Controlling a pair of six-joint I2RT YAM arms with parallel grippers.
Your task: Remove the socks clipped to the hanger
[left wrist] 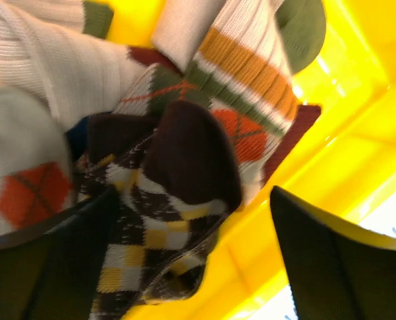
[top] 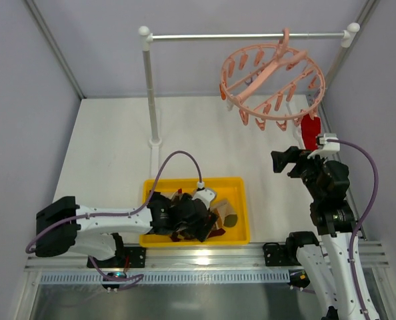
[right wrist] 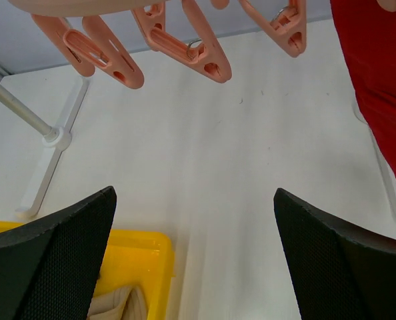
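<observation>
In the yellow bin (top: 241, 187), the left gripper (top: 195, 220) was held with its jaws spread apart over the brown argyle sock (left wrist: 151, 220) and a striped sock (left wrist: 251, 73), and nothing was pinched. Further right, one red sock (top: 310, 130) was seen clipped to the pink ring hanger (top: 265, 73), with the right gripper (right wrist: 195, 193) near it, jaws also wide and empty. As the sock lay off to the side of the fingers, a clip could be caught instead, and the hanger could be pulled off the rail (top: 251, 35).
</observation>
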